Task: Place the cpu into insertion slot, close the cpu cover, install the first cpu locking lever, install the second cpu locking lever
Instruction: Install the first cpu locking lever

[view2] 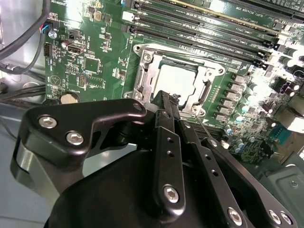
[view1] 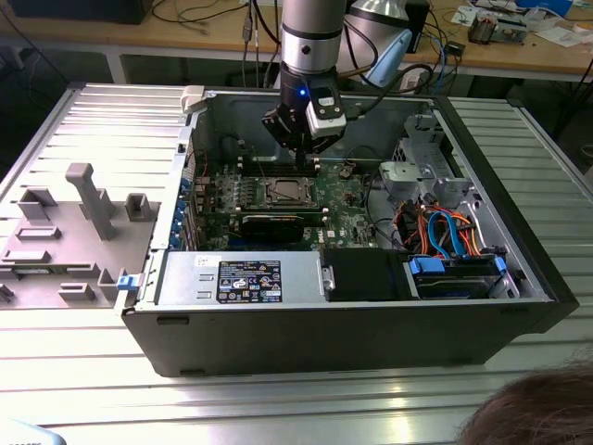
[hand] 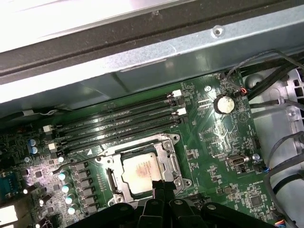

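Note:
The cpu [hand: 140, 172] [view2: 180, 80], a silver-grey square, lies in the motherboard socket [view1: 285, 192]. The cpu cover [hand: 170, 164] [view2: 142, 71], a silver frame, lies flat around it, so the chip shows through the cover's opening. My gripper [view2: 167, 99] [hand: 159, 183] [view1: 310, 159] hangs just over one edge of the socket. Its black fingers are pressed together, shut, with nothing visible between them. A thin wire locking lever [hand: 78, 161] [view2: 209, 130] runs out from the socket's side; I cannot tell whether it is latched.
I am inside an open computer case [view1: 519, 278]. Memory slots [hand: 118, 123] run beside the socket, and a long black expansion card [view1: 278, 222] lies on its other side. Cables [view1: 445, 232] and drive cages fill the exterior view's right. A grey fixture plate [view1: 65, 232] sits outside the case.

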Robot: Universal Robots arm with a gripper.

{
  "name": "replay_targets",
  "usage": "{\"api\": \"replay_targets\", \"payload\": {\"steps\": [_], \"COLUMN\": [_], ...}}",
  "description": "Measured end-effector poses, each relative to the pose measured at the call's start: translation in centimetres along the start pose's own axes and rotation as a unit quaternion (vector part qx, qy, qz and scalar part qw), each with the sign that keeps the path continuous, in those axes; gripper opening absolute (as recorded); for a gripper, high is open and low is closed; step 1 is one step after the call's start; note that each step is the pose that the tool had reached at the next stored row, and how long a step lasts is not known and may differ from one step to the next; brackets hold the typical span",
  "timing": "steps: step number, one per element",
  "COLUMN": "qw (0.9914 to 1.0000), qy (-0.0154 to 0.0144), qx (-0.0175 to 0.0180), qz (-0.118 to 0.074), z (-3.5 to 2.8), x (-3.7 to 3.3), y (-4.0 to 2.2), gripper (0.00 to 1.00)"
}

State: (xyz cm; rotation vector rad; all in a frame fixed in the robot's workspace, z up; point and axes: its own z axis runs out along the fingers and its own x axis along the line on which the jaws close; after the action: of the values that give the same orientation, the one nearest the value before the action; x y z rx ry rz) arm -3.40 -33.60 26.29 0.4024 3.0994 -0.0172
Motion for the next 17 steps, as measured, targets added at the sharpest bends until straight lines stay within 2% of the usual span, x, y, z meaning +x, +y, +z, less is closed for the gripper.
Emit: {"api": "replay_targets", "payload": {"steps": [17], "qw": [0.99954], "qy": [-0.0003], "qx": [-0.0005], "qz": [-0.030], "z": [0.00], "x": [0.00], "y": [0.00], "gripper": [0.11]}}
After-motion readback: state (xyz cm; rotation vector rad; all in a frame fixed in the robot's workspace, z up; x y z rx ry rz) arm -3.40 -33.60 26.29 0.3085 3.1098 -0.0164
